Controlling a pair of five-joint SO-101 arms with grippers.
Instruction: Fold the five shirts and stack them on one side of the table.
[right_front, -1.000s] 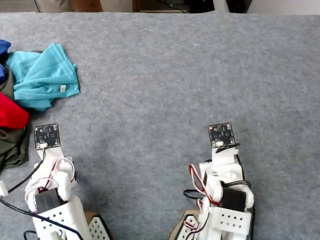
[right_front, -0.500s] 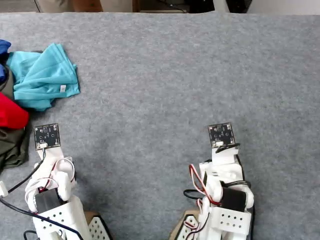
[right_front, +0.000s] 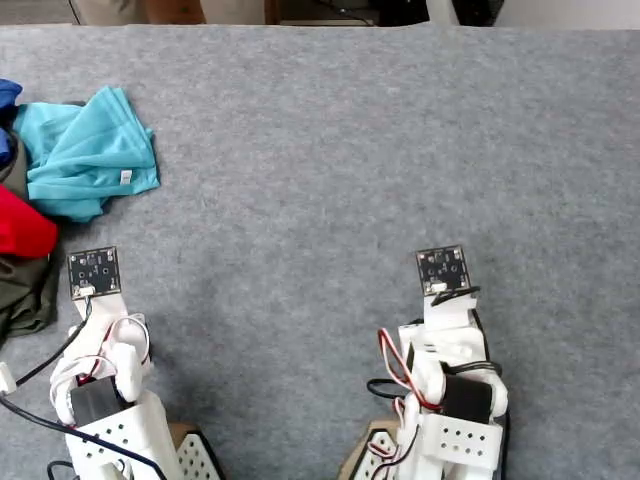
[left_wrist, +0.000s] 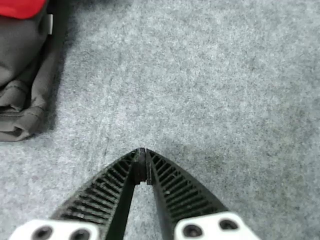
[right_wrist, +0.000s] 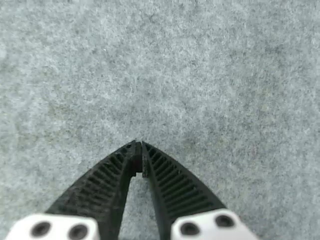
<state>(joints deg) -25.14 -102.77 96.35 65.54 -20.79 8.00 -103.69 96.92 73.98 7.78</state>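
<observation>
High view: the shirts are being shown in a loose, unfolded heap at the left edge of the grey surface (right_front: 350, 150). A teal shirt (right_front: 85, 150) is being displayed crumpled on the side of the heap nearest the middle of the surface, with a small white tag (right_front: 126, 178) lying on it. Just beside it, a red shirt (right_front: 22, 225) is being cut off by the picture's edge. A dark olive shirt (right_front: 25, 290) is being partly covered by the red one and is likewise being cut off. A scrap of blue cloth (right_front: 6, 95) is being glimpsed at the far corner of the heap, and too little of it is being shown to tell what it is. Five shirts cannot be counted from what is being seen. The left arm (right_front: 100, 380) is being held at the near edge, just beside the olive shirt, and the right arm (right_front: 445, 380) well apart from the heap. In the left wrist view, the left claw (left_wrist: 141, 162) is being held closed, tips touching and gripping nothing, over bare surface near the olive and red shirts. In the right wrist view, the right claw (right_wrist: 138, 155) is being held closed and empty over the grey surface
</observation>
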